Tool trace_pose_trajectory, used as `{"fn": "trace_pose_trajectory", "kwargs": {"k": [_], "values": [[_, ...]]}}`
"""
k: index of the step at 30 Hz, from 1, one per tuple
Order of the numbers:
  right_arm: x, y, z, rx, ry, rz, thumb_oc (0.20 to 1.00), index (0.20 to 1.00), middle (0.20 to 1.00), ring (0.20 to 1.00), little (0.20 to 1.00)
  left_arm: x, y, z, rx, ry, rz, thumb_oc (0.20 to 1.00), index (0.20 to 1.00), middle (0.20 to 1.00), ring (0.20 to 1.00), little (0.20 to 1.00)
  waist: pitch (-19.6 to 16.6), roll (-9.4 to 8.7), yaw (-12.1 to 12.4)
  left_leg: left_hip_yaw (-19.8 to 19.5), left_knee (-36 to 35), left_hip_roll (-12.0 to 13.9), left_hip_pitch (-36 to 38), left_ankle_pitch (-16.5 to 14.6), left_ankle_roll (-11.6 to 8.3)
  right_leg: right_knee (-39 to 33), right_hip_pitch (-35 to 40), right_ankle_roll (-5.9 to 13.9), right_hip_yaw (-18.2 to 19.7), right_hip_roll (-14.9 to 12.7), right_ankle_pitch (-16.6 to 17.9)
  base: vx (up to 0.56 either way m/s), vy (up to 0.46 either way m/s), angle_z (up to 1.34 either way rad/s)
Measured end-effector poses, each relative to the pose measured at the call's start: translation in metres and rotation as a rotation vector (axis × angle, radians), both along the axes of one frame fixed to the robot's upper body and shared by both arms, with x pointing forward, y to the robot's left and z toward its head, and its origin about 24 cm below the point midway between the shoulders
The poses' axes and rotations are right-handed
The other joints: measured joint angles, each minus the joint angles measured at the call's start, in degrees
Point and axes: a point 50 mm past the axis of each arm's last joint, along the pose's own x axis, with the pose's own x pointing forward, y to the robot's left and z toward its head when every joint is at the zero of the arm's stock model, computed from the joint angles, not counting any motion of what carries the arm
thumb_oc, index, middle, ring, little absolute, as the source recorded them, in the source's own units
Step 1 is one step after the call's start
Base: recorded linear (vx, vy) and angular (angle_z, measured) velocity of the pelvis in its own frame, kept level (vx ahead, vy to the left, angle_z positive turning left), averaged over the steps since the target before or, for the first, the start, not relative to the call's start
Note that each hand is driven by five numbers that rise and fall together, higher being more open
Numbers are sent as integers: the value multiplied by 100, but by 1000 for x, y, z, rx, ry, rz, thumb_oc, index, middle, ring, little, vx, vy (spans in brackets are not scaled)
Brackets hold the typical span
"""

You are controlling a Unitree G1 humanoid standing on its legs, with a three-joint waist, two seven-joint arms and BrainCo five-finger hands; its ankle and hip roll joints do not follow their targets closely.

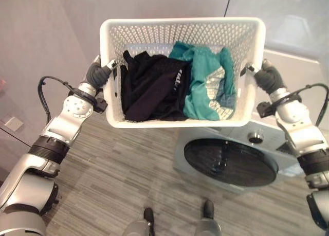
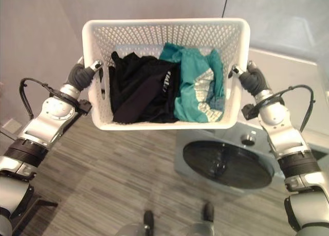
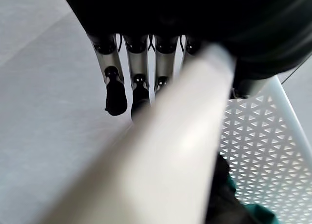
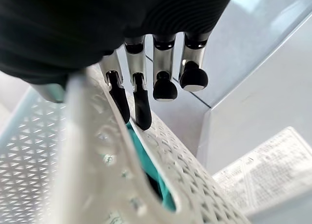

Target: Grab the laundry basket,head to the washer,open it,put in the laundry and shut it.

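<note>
Fingers point(image 4: 139, 99) of both hands hook the basket point(image 1: 180, 124) rim; we judge a tilt could spill clothes point(image 1: 154, 87).

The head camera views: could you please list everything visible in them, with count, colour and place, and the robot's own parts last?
Laundry basket: one, white, perforated, held up between the two hands in front of the robot, above the floor.
Black garment: one, black, crumpled in the basket's left half.
Teal garment: one, teal with a pale print, in the basket's right half, against the black one.
Washer: one, pale grey, low on the robot's right, partly under the basket.
Washer door: one, dark, round, closed, on the washer's front.
Floor: grey wood-look planks, below.
Left hand: one, fingers curled round the basket's left handle.
Right hand: one, fingers curled round the basket's right handle.
</note>
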Motion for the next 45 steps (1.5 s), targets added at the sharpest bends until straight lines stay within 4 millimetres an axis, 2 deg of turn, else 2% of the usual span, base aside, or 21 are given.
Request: {"fn": "trace_pose_trajectory", "kwargs": {"k": [2,3,6,7,8,10,11,12,14,17,20,21,23,24,25,26,27,28,34,39,45], "values": [[1,1,6,-41,5,9,200,200,200,200,200,1,4,0,-2,17,3,200,200,200,200,200,-115,-199,21,-165,28,250,149,-31,-395,226,238,-27,83,291,40,371,-383,45],[1,-4,4,-61,23,-5,200,200,200,200,200,1,0,0,-24,4,-18,200,200,200,200,200,-188,-287,-15,-276,27,351,165,-102,-572,354,273,39,187,445,418,315,-399,58],[-5,-24,3,-136,71,-52,200,200,200,200,200,1,-16,-9,-30,21,-78,200,200,200,200,200,-268,-34,-2,-424,635,1366,144,-2,-1095,1979,-74,-713,48,1319,-818,221,-492,42],[-5,-23,7,-148,69,-41,200,200,200,200,200,1,-14,-6,-22,15,-77,200,200,200,200,200,-262,-155,6,-562,1458,1527,-263,92,-984,2346,-194,-797,49,1460,-1076,110,-235,-37],[-6,-22,9,-155,71,-30,200,200,200,200,200,1,-14,-11,-14,37,-73,200,200,200,200,200,-310,-370,114,-840,2563,1646,-892,530,-553,2404,-215,-1068,148,1617,-1171,186,-187,-56],[-6,-22,15,-144,55,-27,200,200,200,200,200,1,-14,-12,-23,49,-80,200,200,200,200,200,-362,-426,131,-607,2780,1725,-1048,626,-560,2174,-41,-1270,105,1856,-1032,241,-159,-51],[-6,-24,18,-147,49,-32,200,200,200,200,200,2,-16,-7,-23,39,-87,200,200,200,200,200,-373,-407,39,-488,2827,1671,-1121,657,-602,2077,36,-1397,47,1963,-1100,218,2,17],[-9,-34,20,-147,61,-65,200,200,200,200,200,8,-28,8,17,18,-110,200,200,200,200,200,-360,-456,-186,-197,2736,1482,-1314,262,-586,1877,122,-1475,-42,2080,-1132,258,63,26],[-11,-42,26,-146,48,-89,200,200,200,200,200,12,-36,24,44,-10,-123,200,200,200,200,200,-335,-533,-258,96,1895,1130,-1319,112,-602,1562,163,-1405,-8,2145,-941,266,139,-1],[-10,-42,27,-118,40,-94,200,200,200,200,200,16,-38,35,54,-30,-115,200,200,200,200,200,-275,-427,-139,-774,-776,466,-1092,207,-827,643,535,-1375,265,2482,-421,225,158,-68],[1,-27,10,-44,72,-64,200,200,200,200,200,18,-28,21,50,19,-71,200,200,200,200,200,-152,-301,-154,-1126,-740,546,-725,213,-714,465,948,-1367,492,2764,-419,190,183,-60],[2,-25,4,-31,84,-61,200,200,200,200,200,18,-28,21,47,16,-69,200,200,200,200,200,-135,-259,-125,-1104,-621,509,-486,245,-743,437,1008,-1366,610,2773,-420,204,249,-48],[3,-28,-1,-18,101,-75,200,200,200,200,200,18,-31,27,49,-4,-84,200,200,200,200,200,-160,-155,-160,-956,-699,438,-129,657,-444,435,1031,-1354,488,2786,-425,202,286,-35],[10,-17,-7,14,115,-64,200,200,200,200,200,18,-25,24,56,11,-60,200,200,200,200,200,-151,-88,-162,-773,-639,533,207,876,-272,590,1089,-1160,562,2852,-470,140,221,-103],[15,-4,-14,50,127,-37,200,200,200,200,200,19,-16,18,50,34,-17,200,200,200,200,200,-84,23,13,-665,-732,752,517,848,-215,1541,681,-854,290,2695,-837,98,160,-130],[17,2,-12,27,133,-20,200,200,200,200,200,19,-8,17,53,41,9,200,200,200,200,200,-130,-46,133,-535,-452,553,462,684,-367,725,792,-910,-33,1960,-749,69,108,-148],[21,8,-6,29,123,-6,200,200,200,200,200,17,0,21,59,29,27,200,200,200,200,200,-103,-98,239,-334,-129,469,440,296,-492,261,858,-657,-238,1551,-64,16,37,-88],[20,9,-6,23,125,-4,200,200,200,200,200,16,1,20,56,33,26,200,200,200,200,200,-139,64,224,-213,-30,618,312,48,-550,283,864,-741,-231,1662,8,7,17,-36],[-26,-37,5,-108,128,-53,200,200,200,200,200,1,-33,33,83,-21,-152,200,200,200,200,200,-146,-79,256,-647,-62,549,0,113,-597,197,797,-747,-406,1684,-49,-27,-22,40],[-39,-46,4,-152,159,-48,200,200,200,200,200,-2,-37,32,112,11,-201,200,200,200,200,200,-154,-98,267,-698,-70,525,-138,133,-600,199,739,-750,-417,1674,-59,-22,-32,7],[-69,-57,11,-281,227,-15,200,200,200,200,200,-33,-32,35,262,38,-299,200,200,200,200,200,-143,-132,235,-801,-85,519,-225,182,-615,196,701,-748,-485,1680,-61,24,-23,7]]}}
